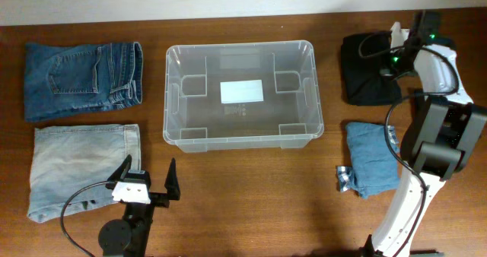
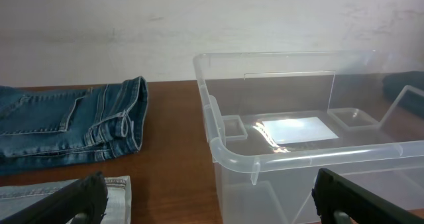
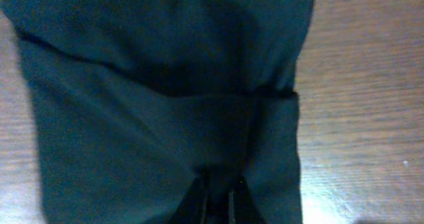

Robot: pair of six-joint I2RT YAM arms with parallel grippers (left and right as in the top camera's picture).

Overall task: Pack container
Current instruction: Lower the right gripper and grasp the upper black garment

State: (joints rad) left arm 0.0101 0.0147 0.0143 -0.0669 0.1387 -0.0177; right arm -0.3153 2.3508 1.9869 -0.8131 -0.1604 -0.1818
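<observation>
The container (image 1: 175,97) is a clear plastic bin with a white label on its base, standing empty at the table's middle. It also shows in the left wrist view (image 2: 298,158). My left gripper (image 1: 149,169) is open and empty near the front edge, beside the folded light jeans (image 1: 80,166); its fingers (image 2: 209,207) frame the bin's near corner. My right gripper (image 1: 386,46) is at the far right over a black garment (image 1: 369,74). In the right wrist view its jaws (image 3: 218,201) are shut on a pinched fold of the black garment (image 3: 146,105).
Folded dark blue jeans (image 1: 80,78) lie at the far left, also in the left wrist view (image 2: 73,124). A folded blue garment (image 1: 369,162) lies at the right, beside a small crumpled wrapper (image 1: 344,179). The right arm's base (image 1: 441,143) stands there too.
</observation>
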